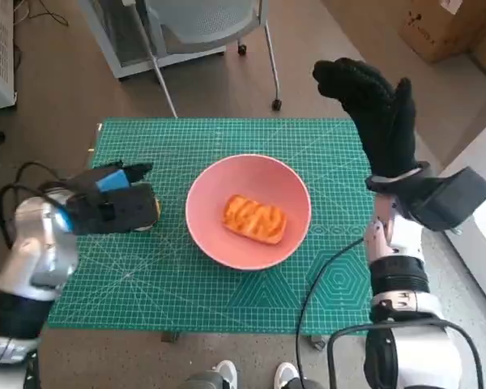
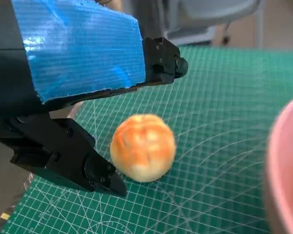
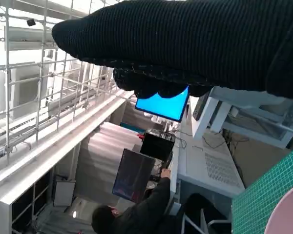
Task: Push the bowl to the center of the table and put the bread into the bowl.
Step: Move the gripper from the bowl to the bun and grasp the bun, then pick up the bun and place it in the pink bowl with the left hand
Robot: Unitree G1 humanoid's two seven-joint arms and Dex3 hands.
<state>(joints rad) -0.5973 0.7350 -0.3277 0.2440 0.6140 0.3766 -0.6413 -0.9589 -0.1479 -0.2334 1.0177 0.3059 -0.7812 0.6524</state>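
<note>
The pink bowl (image 1: pixel 201 188) stands at the middle of the green mat (image 1: pixel 146 284) with an oblong orange bread (image 1: pixel 255 219) lying inside it. A round bread roll (image 2: pixel 142 147) sits on the mat left of the bowl (image 2: pixel 285 165). My left hand (image 1: pixel 113 203) hovers over this roll. Its black fingers (image 2: pixel 161 63) straddle the roll without closing on it. My right hand (image 1: pixel 377 109) is raised above the table's far right corner, fingers spread and holding nothing. The glove (image 3: pixel 185 44) fills the top of the right wrist view, where a bit of the bowl (image 3: pixel 289 220) shows.
A wheeled chair (image 1: pixel 202 24) stands behind the table and a cardboard box (image 1: pixel 437 24) lies at the back right. A black cable (image 1: pixel 324 275) crosses the mat's right side. Shoes (image 1: pixel 259 374) show at the near edge. A person (image 3: pixel 136 209) sits at a desk.
</note>
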